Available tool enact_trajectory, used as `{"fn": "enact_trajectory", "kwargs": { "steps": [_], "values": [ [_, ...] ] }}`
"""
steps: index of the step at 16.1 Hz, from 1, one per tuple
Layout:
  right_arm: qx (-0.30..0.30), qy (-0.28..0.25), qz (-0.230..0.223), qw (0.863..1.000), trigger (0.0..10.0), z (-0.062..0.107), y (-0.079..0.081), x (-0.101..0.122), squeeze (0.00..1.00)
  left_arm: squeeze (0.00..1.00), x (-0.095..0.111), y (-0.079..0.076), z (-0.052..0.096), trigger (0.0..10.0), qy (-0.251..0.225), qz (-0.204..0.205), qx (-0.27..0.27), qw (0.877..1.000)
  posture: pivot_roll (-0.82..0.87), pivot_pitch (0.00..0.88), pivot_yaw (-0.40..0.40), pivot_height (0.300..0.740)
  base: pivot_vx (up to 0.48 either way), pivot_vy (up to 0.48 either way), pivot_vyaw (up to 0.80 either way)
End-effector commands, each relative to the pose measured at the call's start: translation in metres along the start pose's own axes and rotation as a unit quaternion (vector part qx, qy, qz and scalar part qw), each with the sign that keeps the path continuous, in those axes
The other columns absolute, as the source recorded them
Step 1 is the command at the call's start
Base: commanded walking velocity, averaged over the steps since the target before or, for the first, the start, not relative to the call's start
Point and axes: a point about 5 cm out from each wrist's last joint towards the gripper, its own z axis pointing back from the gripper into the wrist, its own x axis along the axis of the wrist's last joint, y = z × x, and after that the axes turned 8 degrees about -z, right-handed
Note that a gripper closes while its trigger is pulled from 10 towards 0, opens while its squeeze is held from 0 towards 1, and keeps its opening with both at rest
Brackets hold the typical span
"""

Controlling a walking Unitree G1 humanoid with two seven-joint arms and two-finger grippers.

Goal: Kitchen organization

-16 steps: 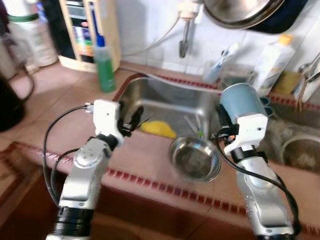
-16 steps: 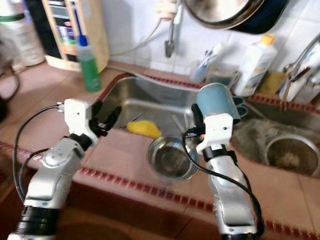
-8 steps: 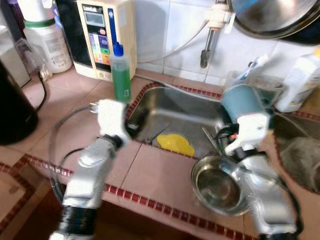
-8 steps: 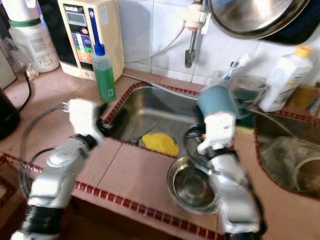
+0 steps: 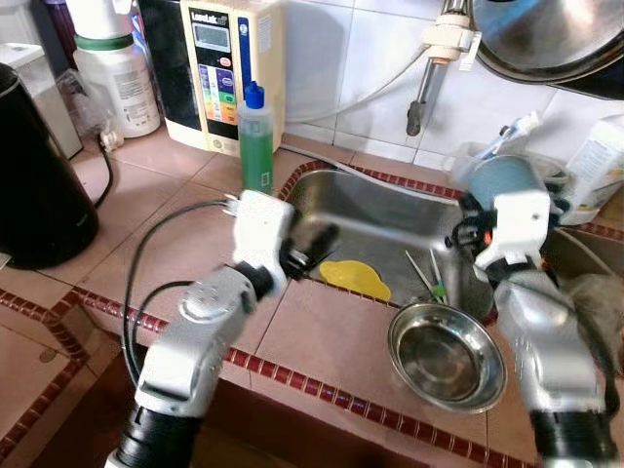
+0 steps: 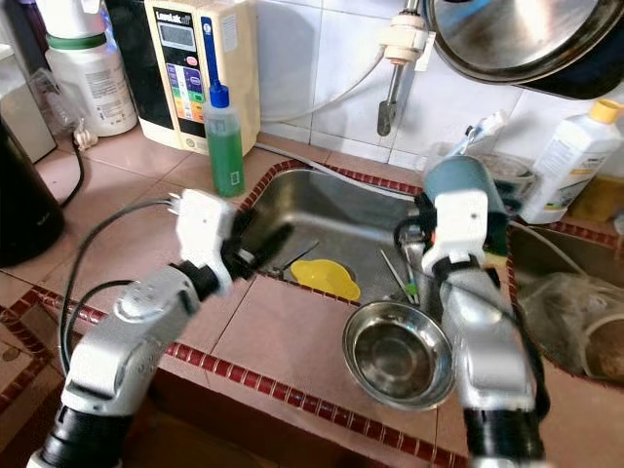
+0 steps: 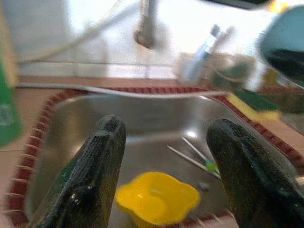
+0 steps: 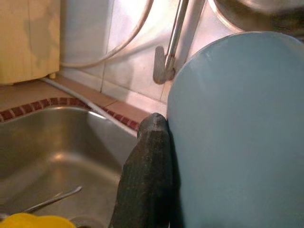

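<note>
My right gripper [image 5: 487, 200] is shut on a light blue cup [image 5: 499, 178], held above the right end of the steel sink [image 5: 370, 219]; the cup [image 8: 237, 137] sits against one black finger [image 8: 145, 180] in the right wrist view. My left gripper [image 5: 317, 249] is open at the sink's near left rim, nothing between its fingers [image 7: 88, 185]. A yellow bowl [image 5: 356, 278] lies in the sink with some utensils [image 5: 427, 278] beside it. On the counter in front of the sink sits a steel bowl [image 5: 446, 354].
A green soap bottle [image 5: 256, 136] and a cream water unit [image 5: 229, 68] stand left of the sink, a black kettle [image 5: 39, 185] at far left. A tap [image 5: 429, 58] and a hanging pan [image 5: 546, 34] are above. A white bottle [image 6: 561, 161] stands at right.
The camera has swung and the picture has shifted. My left gripper has reached further over the sink's rim. My right gripper still holds the blue cup.
</note>
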Motion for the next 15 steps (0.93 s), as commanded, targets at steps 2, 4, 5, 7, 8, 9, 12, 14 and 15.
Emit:
{"fn": "enact_trajectory", "kwargs": {
  "steps": [2,4,5,7,8,9,12,14,15],
  "values": [
    [0.005,0.005,-0.015,1.000,10.0,-0.008,-0.007,0.008,0.00,0.00,0.003,-0.011,0.004,10.0,0.009,-0.003,-0.027,1.000,-0.15,0.058,-0.067,0.740,0.000,0.000,0.00],
    [0.017,0.012,-0.022,1.000,10.0,-0.015,-0.009,0.011,0.00,0.00,0.002,-0.017,0.008,10.0,0.022,-0.005,-0.035,0.999,-0.14,0.095,-0.070,0.740,0.000,0.000,0.00],
    [0.020,0.013,-0.021,0.999,10.0,-0.016,-0.009,0.012,0.00,0.00,0.002,-0.018,0.009,10.0,0.024,-0.003,-0.036,0.999,-0.13,0.103,-0.069,0.740,0.000,0.000,0.00],
    [0.033,0.023,-0.024,0.999,10.0,-0.021,-0.010,0.011,0.00,0.00,0.004,-0.020,0.015,10.0,0.033,-0.004,-0.042,0.999,-0.12,0.139,-0.070,0.740,0.000,0.000,0.00],
    [0.038,0.026,-0.024,0.999,10.0,-0.021,-0.008,0.011,0.00,0.00,0.006,-0.020,0.019,10.0,0.035,-0.006,-0.044,0.998,-0.11,0.155,-0.070,0.740,0.000,0.000,0.00],
    [0.044,0.032,-0.029,0.998,10.0,-0.024,-0.008,0.010,0.00,0.00,0.007,-0.022,0.022,10.0,0.041,-0.008,-0.045,0.998,-0.09,0.176,-0.070,0.740,0.000,0.000,0.00],
    [0.074,0.046,-0.034,0.996,10.0,-0.029,0.001,0.007,0.00,0.00,0.011,-0.024,0.030,10.0,0.048,-0.012,-0.049,0.998,-0.06,0.225,-0.066,0.740,0.000,0.000,0.00],
    [0.093,0.054,-0.035,0.994,10.0,-0.032,0.004,0.005,0.00,0.00,0.013,-0.028,0.034,10.0,0.051,-0.014,-0.055,0.997,-0.05,0.243,-0.061,0.740,0.000,0.000,0.00],
    [0.100,0.059,-0.036,0.993,10.0,-0.033,0.006,0.005,0.00,0.00,0.014,-0.028,0.036,10.0,0.051,-0.011,-0.057,0.997,-0.04,0.251,-0.058,0.740,0.000,0.000,0.00]
  ]
}}
